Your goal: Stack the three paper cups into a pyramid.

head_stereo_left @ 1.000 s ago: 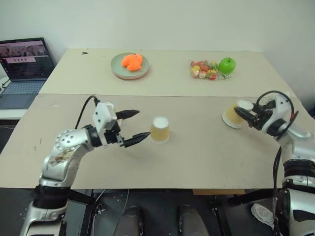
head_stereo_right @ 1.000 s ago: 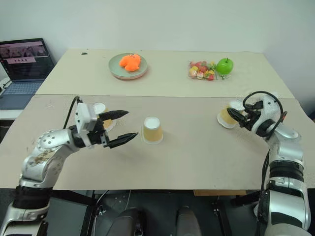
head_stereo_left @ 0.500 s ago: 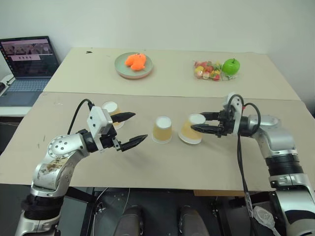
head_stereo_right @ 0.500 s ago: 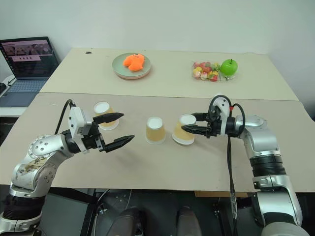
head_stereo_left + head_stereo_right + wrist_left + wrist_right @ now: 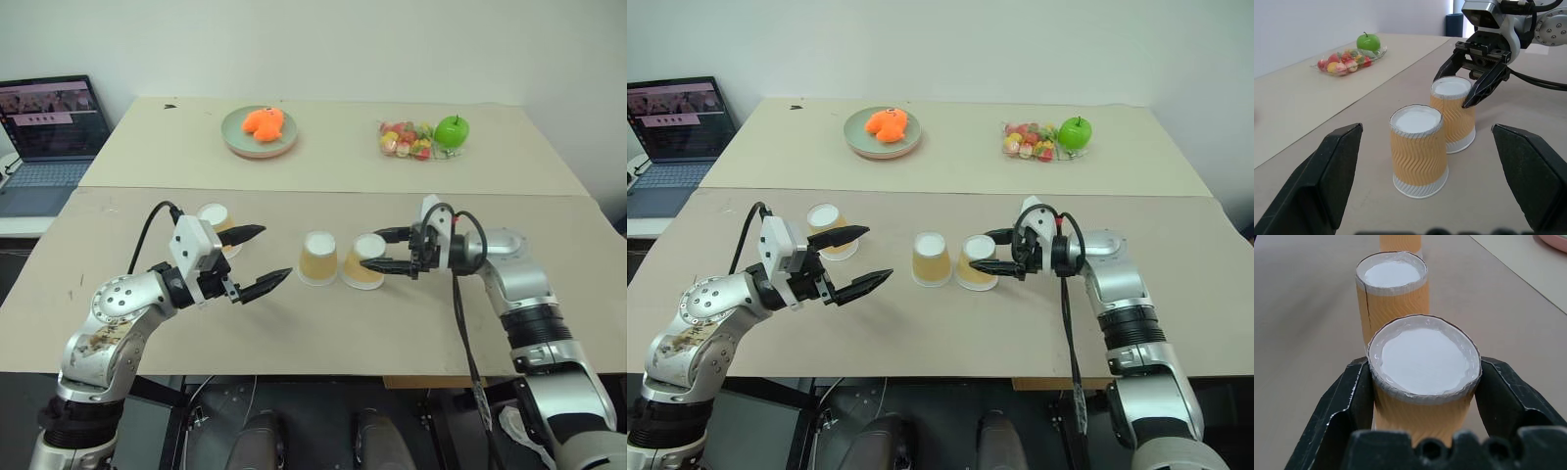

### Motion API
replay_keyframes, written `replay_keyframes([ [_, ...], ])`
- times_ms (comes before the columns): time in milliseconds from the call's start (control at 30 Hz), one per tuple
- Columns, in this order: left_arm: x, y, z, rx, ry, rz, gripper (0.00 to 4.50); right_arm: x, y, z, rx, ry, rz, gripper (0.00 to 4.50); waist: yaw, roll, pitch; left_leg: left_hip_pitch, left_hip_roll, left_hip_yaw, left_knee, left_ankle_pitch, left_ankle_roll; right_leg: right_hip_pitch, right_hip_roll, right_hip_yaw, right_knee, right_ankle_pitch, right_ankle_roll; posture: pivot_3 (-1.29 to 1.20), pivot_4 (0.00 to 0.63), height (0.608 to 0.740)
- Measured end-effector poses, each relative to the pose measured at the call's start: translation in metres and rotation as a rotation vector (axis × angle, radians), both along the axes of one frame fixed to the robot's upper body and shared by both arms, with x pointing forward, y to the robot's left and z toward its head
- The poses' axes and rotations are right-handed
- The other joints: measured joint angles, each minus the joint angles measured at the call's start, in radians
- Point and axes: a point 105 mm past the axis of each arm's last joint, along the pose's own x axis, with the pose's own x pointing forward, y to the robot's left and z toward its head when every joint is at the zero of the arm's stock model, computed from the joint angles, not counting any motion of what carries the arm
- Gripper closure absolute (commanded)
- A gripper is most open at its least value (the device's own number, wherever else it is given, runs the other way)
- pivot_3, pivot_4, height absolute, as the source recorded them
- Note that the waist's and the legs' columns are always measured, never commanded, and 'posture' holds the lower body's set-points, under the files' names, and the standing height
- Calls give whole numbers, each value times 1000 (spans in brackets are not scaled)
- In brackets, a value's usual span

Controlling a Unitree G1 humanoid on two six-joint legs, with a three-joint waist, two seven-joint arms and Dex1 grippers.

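Leftmost, one paper cup (image 5: 216, 221) stands inverted behind the left gripper (image 5: 257, 260), whose jaws gape empty. Beside it, the middle cup (image 5: 318, 258) stands inverted on the table (image 5: 323, 323). Next, the right gripper (image 5: 375, 251) clamps the third cup (image 5: 364, 261), seemingly tilted, just beside the middle one.

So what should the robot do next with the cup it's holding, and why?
Probably open the right gripper and let go. Its cup stands upside down on the table right beside the middle cup, so the bottom row looks ready. The leftmost cup waits by the open left gripper to go on top.
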Motion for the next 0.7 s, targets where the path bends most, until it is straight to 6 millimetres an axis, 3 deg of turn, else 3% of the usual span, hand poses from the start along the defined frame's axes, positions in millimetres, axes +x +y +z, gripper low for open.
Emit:
replay_keyframes([
  [300,0,-1,0,-13,1,3,0,6,5,1,21,-8,-8,1813,2,0,0,0,0,0,0,0,0,0,0,0,0,0,0,0,150,676],
  [333,0,-1,0,-14,2,3,0,6,5,1,23,-8,-9,1313,2,0,0,0,0,0,0,0,0,0,0,0,0,0,0,0,150,676],
  [467,0,-2,0,-15,2,2,0,8,3,-3,24,7,-26,57,3,0,0,0,0,0,0,0,0,0,0,0,0,0,0,0,150,676],
  [700,1,-2,1,-16,-3,0,0,7,-4,-10,20,82,-41,21,5,0,0,-1,0,0,0,0,0,-1,0,0,-1,0,0,0,150,676],
])
